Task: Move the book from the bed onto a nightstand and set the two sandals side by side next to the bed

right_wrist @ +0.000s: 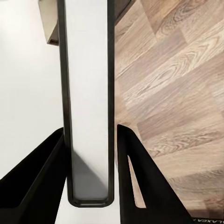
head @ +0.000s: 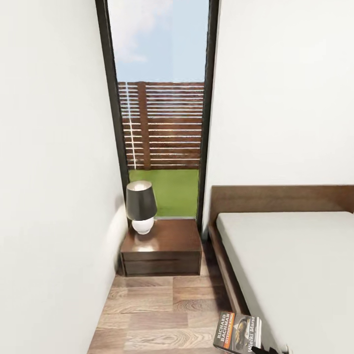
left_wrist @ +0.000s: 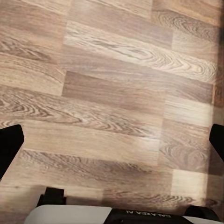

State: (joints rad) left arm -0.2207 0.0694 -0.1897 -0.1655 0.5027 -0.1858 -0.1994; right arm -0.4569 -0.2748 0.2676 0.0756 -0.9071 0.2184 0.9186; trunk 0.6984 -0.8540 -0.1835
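Head view: bedroom corridor between a white wall and the large low bed (head: 290, 260) with plain light-grey mattress and dark brown wooden frame and headboard. Ahead stands the low dark brown wooden nightstand (head: 162, 248) with two drawers and a glossy top, carrying a white-based lamp with a dark shade (head: 141, 206). Behind it rises a tall dark-framed window (head: 160, 108) showing grass and a slatted brown fence. At the lower edge, the small thin paperback book (head: 239, 333) with dark cover and orange and white lettering is held up over the light wood-plank floor (head: 157, 314), beside the bed frame, well short of the nightstand.

Left wrist view: left gripper (left_wrist: 112, 140) pointing down at bare plank floor, its two dark fingertips (left_wrist: 9, 144) at opposite edges of the picture, spread wide, with nothing between them.

Right wrist view: right gripper (right_wrist: 88, 177) with its two dark fingers (right_wrist: 135, 182) closed narrowly on the book (right_wrist: 87, 93), seen edge-on as a pale page block with dark cover edges, extending straight out beyond the fingertips. To one side of the gripper lies plank floor; to the other, the white wall and a corner of the brown nightstand.
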